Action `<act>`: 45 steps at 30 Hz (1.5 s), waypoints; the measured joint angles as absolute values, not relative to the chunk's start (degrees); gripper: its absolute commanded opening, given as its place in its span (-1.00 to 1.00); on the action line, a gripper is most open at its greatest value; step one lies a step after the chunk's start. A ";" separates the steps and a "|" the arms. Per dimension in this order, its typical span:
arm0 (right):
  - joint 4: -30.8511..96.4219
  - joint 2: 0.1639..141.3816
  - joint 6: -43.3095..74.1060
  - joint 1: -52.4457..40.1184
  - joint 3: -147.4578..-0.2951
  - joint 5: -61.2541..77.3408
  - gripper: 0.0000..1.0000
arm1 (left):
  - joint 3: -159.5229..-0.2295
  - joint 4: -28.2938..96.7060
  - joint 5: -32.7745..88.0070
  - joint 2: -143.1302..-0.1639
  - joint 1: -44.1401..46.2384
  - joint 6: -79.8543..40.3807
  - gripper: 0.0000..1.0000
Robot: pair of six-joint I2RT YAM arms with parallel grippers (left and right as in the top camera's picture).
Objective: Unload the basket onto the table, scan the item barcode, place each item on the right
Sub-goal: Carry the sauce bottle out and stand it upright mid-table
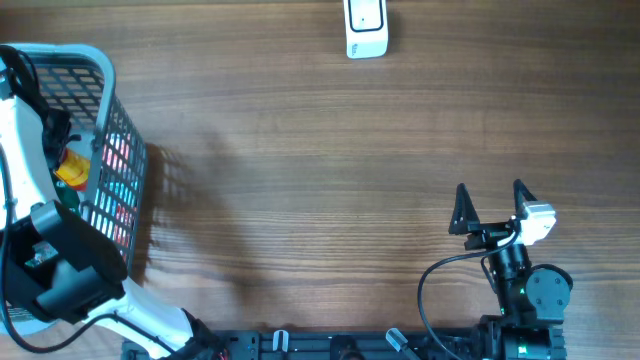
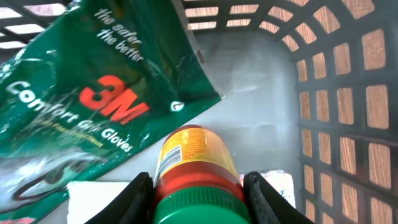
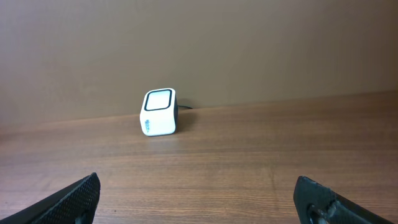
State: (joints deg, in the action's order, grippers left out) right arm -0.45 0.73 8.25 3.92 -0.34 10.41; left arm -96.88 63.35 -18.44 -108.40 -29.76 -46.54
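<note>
Left wrist: left gripper [image 2: 199, 190] pinches the bottle [image 2: 189, 149] near its top.
Rigid, light, probably slick; right gripper [image 3: 196, 183] stands open.

Bottle [image 2: 194, 163] apparently snug between left fingers [image 2: 134, 200]

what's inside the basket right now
The basket holds a green 3M gloves pack and a bottle with a green cap, gripped by the left claw. A white item lies partly under them; whatever the pack covers is hidden.
</note>
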 measured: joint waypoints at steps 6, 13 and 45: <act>-0.45 0.73 8.25 3.92 -0.34 10.41 0.99 | -101.80 64.14 -18.39 -93.91 -29.76 -44.88 -0.38; -0.45 0.73 8.25 3.92 -0.34 10.41 0.99 | -103.07 61.23 -17.56 -73.47 -25.39 -44.21 -0.38; -0.45 0.73 8.25 3.92 -0.34 10.41 1.00 | -103.37 58.98 -6.33 -117.03 41.23 -39.68 -0.31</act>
